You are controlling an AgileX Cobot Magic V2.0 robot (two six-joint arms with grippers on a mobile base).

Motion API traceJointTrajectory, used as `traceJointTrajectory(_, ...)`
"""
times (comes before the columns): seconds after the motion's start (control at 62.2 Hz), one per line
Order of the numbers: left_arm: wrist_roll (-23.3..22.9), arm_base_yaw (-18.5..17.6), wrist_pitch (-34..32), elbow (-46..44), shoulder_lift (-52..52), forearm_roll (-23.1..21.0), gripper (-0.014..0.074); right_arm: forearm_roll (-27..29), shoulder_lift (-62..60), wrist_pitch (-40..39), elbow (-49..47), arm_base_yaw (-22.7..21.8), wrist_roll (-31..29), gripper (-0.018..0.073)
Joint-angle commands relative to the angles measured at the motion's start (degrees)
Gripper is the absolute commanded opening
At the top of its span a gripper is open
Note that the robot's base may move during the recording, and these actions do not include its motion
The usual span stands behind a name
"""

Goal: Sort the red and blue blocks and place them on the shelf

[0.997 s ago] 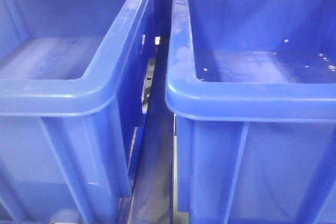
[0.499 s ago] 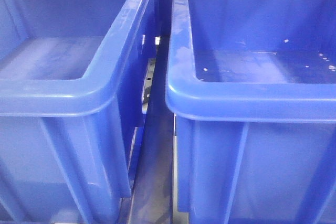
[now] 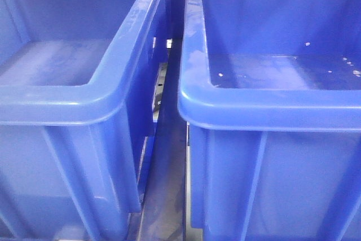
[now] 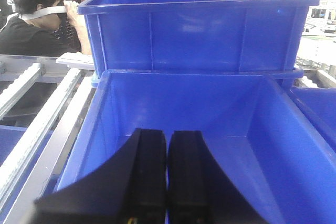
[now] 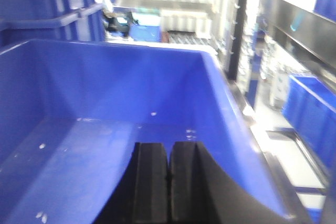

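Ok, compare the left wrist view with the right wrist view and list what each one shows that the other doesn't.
Only the left wrist view shows a person in black wearing a headset, a second blue bin standing behind the near one, and grey shelf rails on the left. Only the right wrist view shows pale specks on the bin floor and blurred shelving on the right. Both show a shut end effector, left and right, over an open blue bin, with no red or blue block in sight.

both wrist views show a matte black gripper (image 4: 167, 174) (image 5: 168, 182) with flared sides.
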Motion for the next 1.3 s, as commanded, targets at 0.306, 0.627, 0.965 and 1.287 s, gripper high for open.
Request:
traceJointTrajectory(0.306,-0.2,0.2,-4.7,-2.0,0.8,-0.5,0.0125,-0.4,-1.1,-7.4,2.3,0.4,1.6,0.0054)
traceJointTrajectory(0.627,-0.2,0.2,-4.7,-2.0,0.8,-0.5,0.0125,1.7,-1.1,-8.5,2.3,0.4,1.6,0.0054)
traceJointTrajectory(0.965,-0.2,0.2,-4.7,-2.0,0.8,-0.5,0.0125,1.7,-1.1,-8.3,2.3,0.4,1.6,0.0054)
traceJointTrajectory(1.287,-0.2,0.2,-4.7,-2.0,0.8,-0.5,0.0125,1.7,-1.1,-8.3,2.3,0.4,1.6,0.0054)
